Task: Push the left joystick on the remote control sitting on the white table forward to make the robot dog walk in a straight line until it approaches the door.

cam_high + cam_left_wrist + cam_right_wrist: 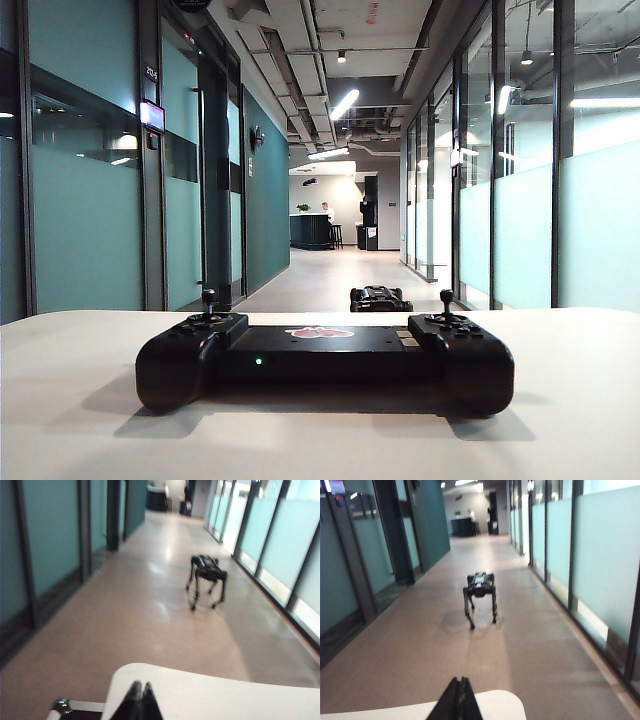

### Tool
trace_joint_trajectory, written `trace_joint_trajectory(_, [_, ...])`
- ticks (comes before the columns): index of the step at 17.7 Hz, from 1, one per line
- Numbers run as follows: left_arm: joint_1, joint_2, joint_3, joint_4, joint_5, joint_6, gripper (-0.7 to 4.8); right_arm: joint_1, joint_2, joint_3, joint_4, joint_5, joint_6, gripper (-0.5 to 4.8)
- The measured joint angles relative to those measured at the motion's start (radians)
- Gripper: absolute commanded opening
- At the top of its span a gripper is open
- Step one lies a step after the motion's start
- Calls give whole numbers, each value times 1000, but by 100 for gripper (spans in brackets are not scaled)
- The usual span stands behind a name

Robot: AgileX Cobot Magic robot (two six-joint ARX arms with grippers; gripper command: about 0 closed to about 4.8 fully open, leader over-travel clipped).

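Note:
The black remote control (325,355) lies across the white table (70,410), a green light on its front. The left joystick (208,298) stands upright on its left end. Neither gripper shows in the exterior view. Beyond the table's far edge the robot dog (380,298) stands in the corridor, also in the left wrist view as the robot dog (207,575) and in the right wrist view as the robot dog (481,587). My left gripper (141,684) is shut with nothing in it, over a table corner (225,700). My right gripper (458,679) is shut and empty above the other corner (500,705).
The matching right joystick (446,298) stands on the controller's other end. A long corridor runs ahead, with teal glass walls and dark door frames (215,170) on the left and frosted glass panels (600,230) on the right. A metal-edged case (65,707) sits beside the table.

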Motion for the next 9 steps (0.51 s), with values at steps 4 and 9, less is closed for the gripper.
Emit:
trace_joint_trajectory(4, [-4,197,122,2,72,-3,-5,0,181,161,-98,-34,1,-4])
trace_joint_trajectory(9, [-111,406,294,-5,82,-39,-5,39,394,404,-325,-45,44,-4])
